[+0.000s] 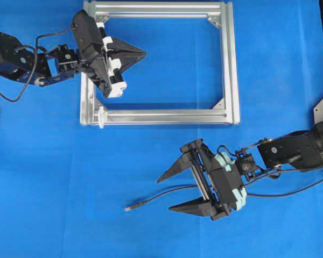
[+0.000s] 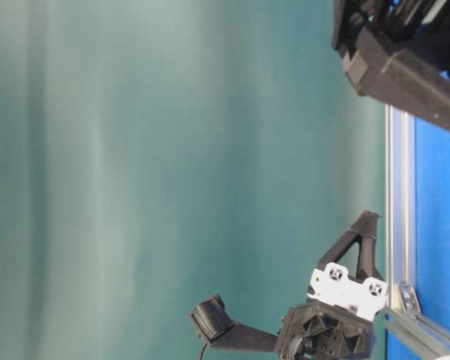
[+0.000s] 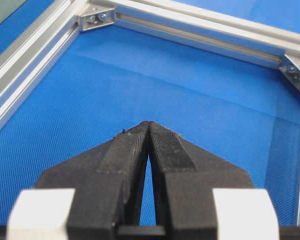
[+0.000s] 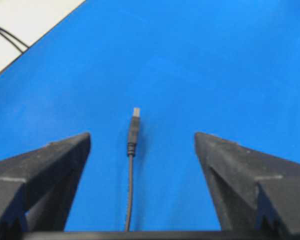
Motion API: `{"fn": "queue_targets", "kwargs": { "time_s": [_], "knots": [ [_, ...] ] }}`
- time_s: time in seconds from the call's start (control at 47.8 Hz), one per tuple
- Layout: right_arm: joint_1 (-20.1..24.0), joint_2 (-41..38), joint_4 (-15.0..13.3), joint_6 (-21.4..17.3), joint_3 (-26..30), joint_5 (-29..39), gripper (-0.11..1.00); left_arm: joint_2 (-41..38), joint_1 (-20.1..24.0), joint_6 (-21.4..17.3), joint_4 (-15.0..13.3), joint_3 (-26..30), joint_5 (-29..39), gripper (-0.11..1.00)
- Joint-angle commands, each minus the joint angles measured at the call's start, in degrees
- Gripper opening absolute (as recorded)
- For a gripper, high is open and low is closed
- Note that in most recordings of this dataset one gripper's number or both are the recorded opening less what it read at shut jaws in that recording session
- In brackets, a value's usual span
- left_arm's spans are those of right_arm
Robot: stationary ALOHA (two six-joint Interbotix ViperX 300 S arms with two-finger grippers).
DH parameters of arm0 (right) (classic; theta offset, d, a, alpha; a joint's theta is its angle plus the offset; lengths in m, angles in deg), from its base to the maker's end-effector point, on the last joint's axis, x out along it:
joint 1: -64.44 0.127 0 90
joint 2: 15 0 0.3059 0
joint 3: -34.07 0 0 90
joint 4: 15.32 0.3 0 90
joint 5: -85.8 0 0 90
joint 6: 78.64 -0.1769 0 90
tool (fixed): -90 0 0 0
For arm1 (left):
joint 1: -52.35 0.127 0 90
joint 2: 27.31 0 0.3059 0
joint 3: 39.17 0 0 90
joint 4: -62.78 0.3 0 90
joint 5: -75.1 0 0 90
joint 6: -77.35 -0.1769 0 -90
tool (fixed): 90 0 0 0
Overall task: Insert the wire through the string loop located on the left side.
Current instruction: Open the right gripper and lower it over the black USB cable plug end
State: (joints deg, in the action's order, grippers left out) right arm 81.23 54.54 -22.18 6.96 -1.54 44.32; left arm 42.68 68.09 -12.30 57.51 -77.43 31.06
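Observation:
The wire (image 1: 135,205) lies on the blue table, its plug pointing left. My right gripper (image 1: 164,193) stands open above it, a finger on each side, neither touching it. In the right wrist view the wire (image 4: 133,131) runs straight out between the spread fingers (image 4: 50,160), its metal tip ahead of them, below the right gripper (image 4: 142,135). The string loop (image 1: 101,116) is a small white ring at the frame's lower left corner. My left gripper (image 1: 144,52) is shut and empty above the frame's upper left part, its tips (image 3: 148,123) pressed together.
The square aluminium frame (image 1: 229,64) lies flat at the top middle of the table; its rails (image 3: 190,30) surround the left gripper's view and one rail (image 2: 400,225) shows in the table-level view. The right arm's own cables trail to the right edge.

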Motion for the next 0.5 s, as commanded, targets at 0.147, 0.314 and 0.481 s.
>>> {"fn": "queue_targets", "kwargs": {
  "time_s": [0.147, 0.314, 0.481],
  "knots": [
    [0.3, -1.1, 0.8, -1.1, 2.3, -0.6, 0.87, 2.0, -0.2, 0.0, 0.2, 0.2, -0.3, 0.0],
    [0.3, -6.8, 0.8, -3.3, 5.1, -0.7, 0.87, 2.2, -0.1, 0.1, 0.3, -0.2, -0.4, 0.0],
    [0.3, -11.2, 0.8, -4.9, 7.9, -0.7, 0.87, 2.3, -0.1, 0.1, 0.2, -0.4, -0.3, 0.0]
  ]
}}
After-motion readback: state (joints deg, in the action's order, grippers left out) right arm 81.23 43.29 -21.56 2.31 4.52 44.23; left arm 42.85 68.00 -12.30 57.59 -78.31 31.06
